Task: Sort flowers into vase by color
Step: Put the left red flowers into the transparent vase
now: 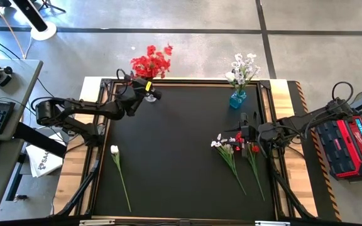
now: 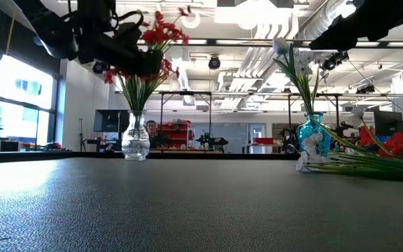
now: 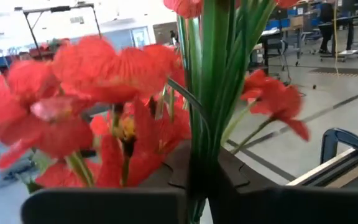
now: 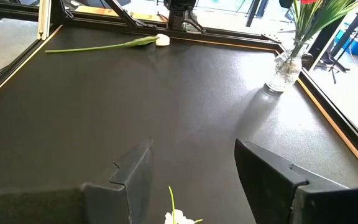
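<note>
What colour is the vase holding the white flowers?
Blue, transparent glass; the low view shows it best.

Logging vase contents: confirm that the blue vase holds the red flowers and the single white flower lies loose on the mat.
Wrong vase. The high view shows the red flowers in the clear vase; the blue vase holds white ones. The single white flower does lie loose on the mat.

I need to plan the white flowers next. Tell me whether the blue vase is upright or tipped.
Upright. The blue vase stands on its base at the table's far edge in the low view, white flowers rising from it.
</note>
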Robot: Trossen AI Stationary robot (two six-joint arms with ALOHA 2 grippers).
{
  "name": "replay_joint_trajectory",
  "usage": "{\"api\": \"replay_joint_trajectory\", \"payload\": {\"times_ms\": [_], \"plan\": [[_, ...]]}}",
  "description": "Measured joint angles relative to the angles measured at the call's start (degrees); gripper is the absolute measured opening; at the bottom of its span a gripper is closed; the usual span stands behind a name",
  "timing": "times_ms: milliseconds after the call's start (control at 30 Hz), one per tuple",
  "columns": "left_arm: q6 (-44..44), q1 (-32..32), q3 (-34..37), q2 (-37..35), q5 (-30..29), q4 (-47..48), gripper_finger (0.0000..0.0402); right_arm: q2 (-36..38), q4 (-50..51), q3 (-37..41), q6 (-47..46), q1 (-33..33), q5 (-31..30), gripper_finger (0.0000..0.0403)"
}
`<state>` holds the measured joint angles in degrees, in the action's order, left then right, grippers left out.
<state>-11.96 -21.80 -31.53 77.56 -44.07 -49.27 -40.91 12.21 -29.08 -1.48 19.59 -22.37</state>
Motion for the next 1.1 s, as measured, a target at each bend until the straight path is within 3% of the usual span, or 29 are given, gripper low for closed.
{"api": "replay_joint_trajectory", "payload": {"times_ms": [300,467,633,900,1100], "plan": [[6.3,0.4,0.0,-0.5,0.0,1.5,0.0110,0.0,0.0,0.0,0.0,0.0,0.0,0.0197],[7.5,1.5,-1.4,-3.9,1.5,9.3,0.0167,0.0,0.4,0.0,0.0,0.0,0.0,0.0197],[7.9,3.1,-2.9,-8.7,1.5,16.1,0.0198,0.0,0.4,0.0,0.0,0.0,0.0,0.0197],[8.2,5.9,-3.2,-13.7,1.5,16.9,0.0199,0.0,0.4,0.0,0.0,0.0,0.0,0.0197],[16.7,3.2,-3.3,-13.7,2.0,22.9,0.0134,0.0,0.4,0.0,0.0,0.0,0.0,0.0197]]}}
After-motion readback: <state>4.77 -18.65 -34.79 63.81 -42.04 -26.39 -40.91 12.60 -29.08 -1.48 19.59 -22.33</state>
